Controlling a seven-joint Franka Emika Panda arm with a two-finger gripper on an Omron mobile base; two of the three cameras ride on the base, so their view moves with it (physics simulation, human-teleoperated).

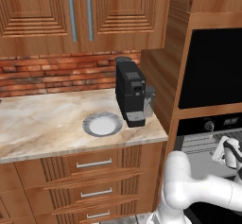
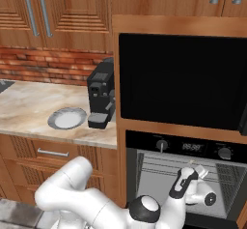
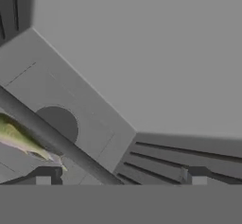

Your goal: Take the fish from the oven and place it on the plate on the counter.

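The oven [image 2: 193,147] stands open below its knobbed control strip, and my arm reaches into it. My gripper [image 2: 195,169] is inside the cavity above a grey wire rack [image 2: 159,170]; it also shows at the right edge of the left base view [image 1: 228,148]. In the hand view the gripper [image 3: 119,176] is open with nothing between its fingertips [image 3: 43,176]. The slender greenish-yellow fish [image 3: 21,140] lies just left of and beyond the left tip, beside a rack bar. The plate [image 1: 102,124] sits bare on the counter [image 1: 42,119], and shows again in the right base view [image 2: 67,118].
A black coffee machine [image 1: 131,93] stands just to the right of the plate, near the counter's right end. A plain black glass panel [image 2: 183,78] sits above the oven. The oven's grey walls and side rails [image 3: 179,157] close in around the hand. Drawers [image 1: 94,164] run under the counter.
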